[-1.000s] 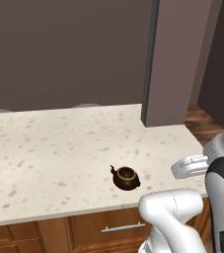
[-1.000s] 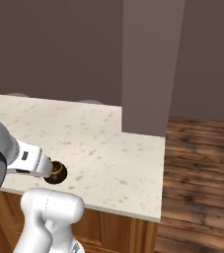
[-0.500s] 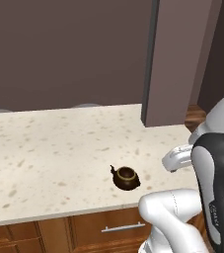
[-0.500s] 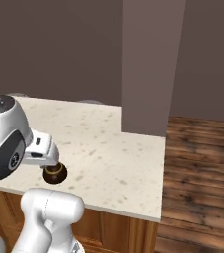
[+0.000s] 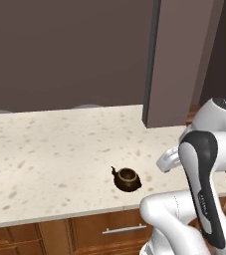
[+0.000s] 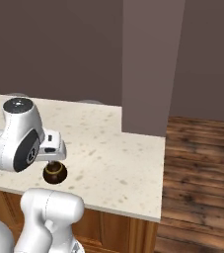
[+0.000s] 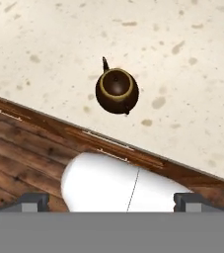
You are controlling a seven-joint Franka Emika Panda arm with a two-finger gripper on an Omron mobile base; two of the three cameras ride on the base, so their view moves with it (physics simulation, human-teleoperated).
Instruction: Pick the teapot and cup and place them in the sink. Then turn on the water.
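Observation:
The teapot (image 5: 127,180) (image 6: 55,173) is small, squat and dark brown with a gold-rimmed opening. It stands upright on the speckled beige counter (image 5: 55,144) close to its front edge. In the hand view the teapot (image 7: 116,91) lies ahead of my gripper (image 7: 112,201), above the counter edge. The two fingertips (image 7: 34,200) stand far apart with nothing between them, so the gripper is open. My hand (image 5: 168,160) (image 6: 52,146) hovers just right of and above the teapot, apart from it. The cup, the sink and the water are out of view.
A tall dark column (image 5: 181,60) (image 6: 150,64) stands on the counter's back right. Wooden drawers (image 5: 109,231) run under the front edge. The counter ends at the right, where wooden floor (image 6: 202,173) begins. My own elbow (image 5: 204,184) rises in front.
The arm has swung up into view. The hand has moved left in the left base view, closer to the teapot. The teapot has not moved and the jaws have stayed wide.

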